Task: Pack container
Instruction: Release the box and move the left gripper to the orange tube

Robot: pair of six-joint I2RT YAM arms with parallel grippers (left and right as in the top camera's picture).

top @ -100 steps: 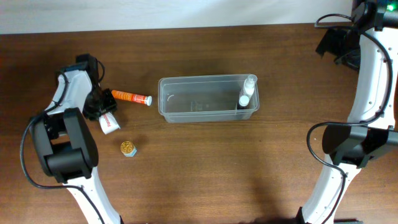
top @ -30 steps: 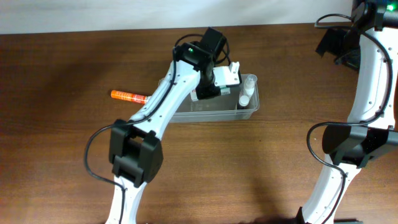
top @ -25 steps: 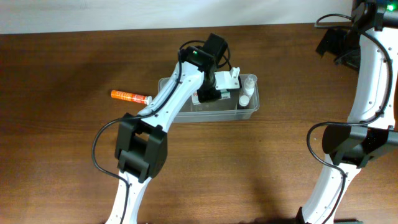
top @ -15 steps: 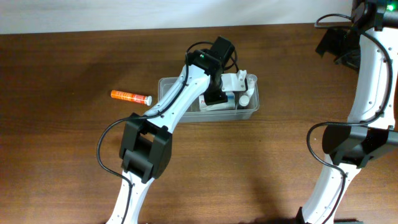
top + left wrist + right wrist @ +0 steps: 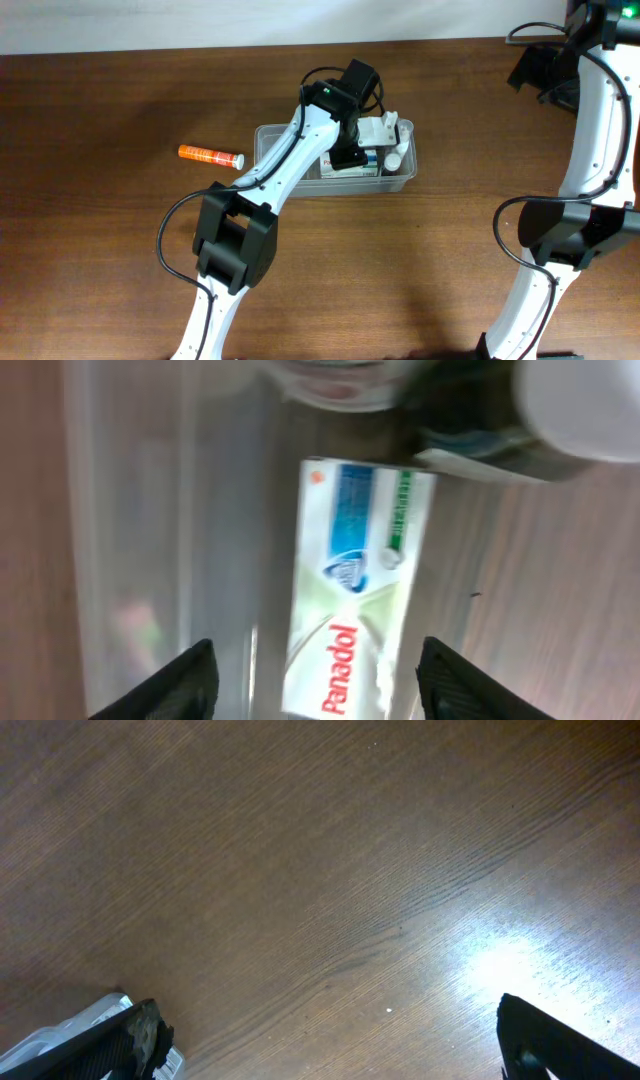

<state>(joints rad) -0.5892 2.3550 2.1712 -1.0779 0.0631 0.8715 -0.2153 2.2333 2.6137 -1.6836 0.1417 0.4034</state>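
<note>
A white, green and blue Panadol box (image 5: pixel 355 590) lies flat inside the clear container (image 5: pixel 150 540). The left end effector (image 5: pixel 325 685) is spread wide, 1 dark fingertip (image 5: pixel 190 680) either side of the box. Beyond the box sits a blurred white cap (image 5: pixel 585 405).

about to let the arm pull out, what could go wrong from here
The left gripper hangs open low over the Panadol box in the container; lifting off-line might catch the box or a wall.
The white bottle sits close beside that gripper, so a sideways move could knock it.
The orange tube lies outside and may roll when picked.
</note>
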